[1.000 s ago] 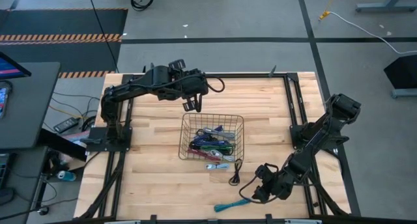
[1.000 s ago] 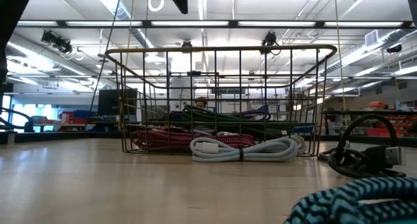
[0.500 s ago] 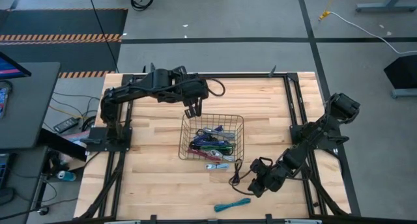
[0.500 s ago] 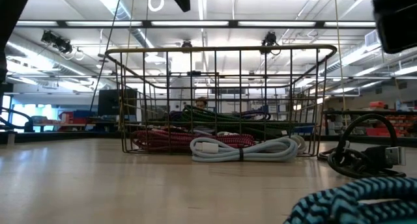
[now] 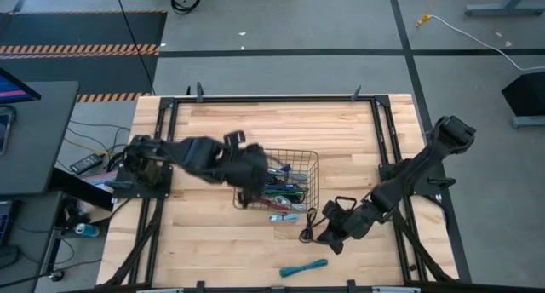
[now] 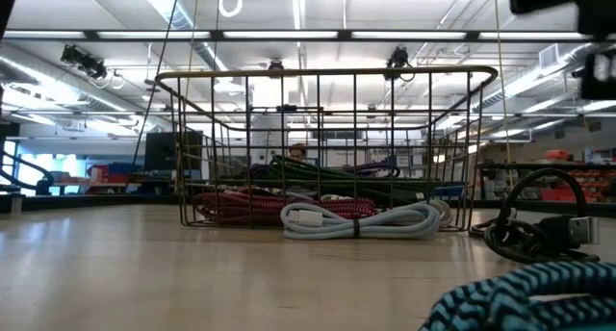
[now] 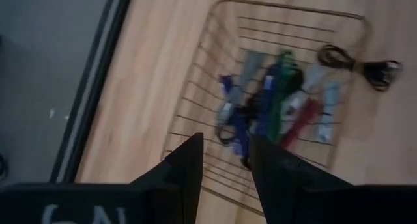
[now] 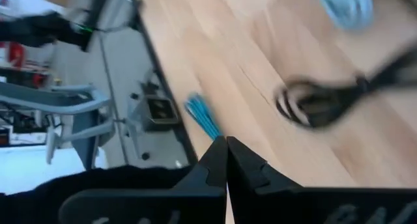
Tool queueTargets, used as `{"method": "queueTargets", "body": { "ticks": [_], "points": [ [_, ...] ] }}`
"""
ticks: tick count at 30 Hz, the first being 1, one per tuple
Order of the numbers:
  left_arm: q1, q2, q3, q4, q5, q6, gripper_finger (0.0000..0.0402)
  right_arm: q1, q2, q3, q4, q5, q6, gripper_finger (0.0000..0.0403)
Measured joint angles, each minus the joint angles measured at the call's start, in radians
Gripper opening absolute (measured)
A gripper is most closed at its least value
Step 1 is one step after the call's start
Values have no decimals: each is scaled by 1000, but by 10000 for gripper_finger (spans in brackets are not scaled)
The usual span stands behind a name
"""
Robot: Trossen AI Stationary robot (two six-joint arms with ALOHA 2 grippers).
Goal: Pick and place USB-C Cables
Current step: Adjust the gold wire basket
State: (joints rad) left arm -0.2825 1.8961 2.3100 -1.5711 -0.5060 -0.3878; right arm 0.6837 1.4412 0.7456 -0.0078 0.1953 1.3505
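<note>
From above, I see my left gripper (image 5: pixel 244 193) over the wire basket (image 5: pixel 308 161), where most USB-C cables (image 5: pixel 281 191) lie. My right gripper (image 5: pixel 328 239) hovers by a black cable (image 5: pixel 306 226); a teal cable (image 5: pixel 303 267) lies near. Left wrist: fingers (image 7: pixel 186 165) slightly apart, holding nothing. Right wrist: fingers (image 8: pixel 212 162) closed together, holding nothing.

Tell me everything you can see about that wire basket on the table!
The wire basket is a small open-topped box of thin metal mesh, see-through on every side. It stands upright and flat on the wooden table, about the middle. Inside lies a heap of coiled USB-C cables in purple, green, maroon and black. A pale grey cable lies on the table against its front side, and a black cable lies just beside it. The left hand reaches over its left edge.
</note>
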Motion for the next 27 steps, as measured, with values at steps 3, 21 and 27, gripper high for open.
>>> {"method": "queueTargets", "body": {
  "ticks": [3,21,27],
  "points": [
    [-51,0,0,0,-58,-13,130,-23,-35,10,0,21,-77,2],
    [-70,0,0,0,-122,-9,130,-208,-53,9,-149,-74,-320,0],
    [-69,0,0,0,-122,-10,130,-254,-52,9,-209,-71,-357,0]
  ]
}}
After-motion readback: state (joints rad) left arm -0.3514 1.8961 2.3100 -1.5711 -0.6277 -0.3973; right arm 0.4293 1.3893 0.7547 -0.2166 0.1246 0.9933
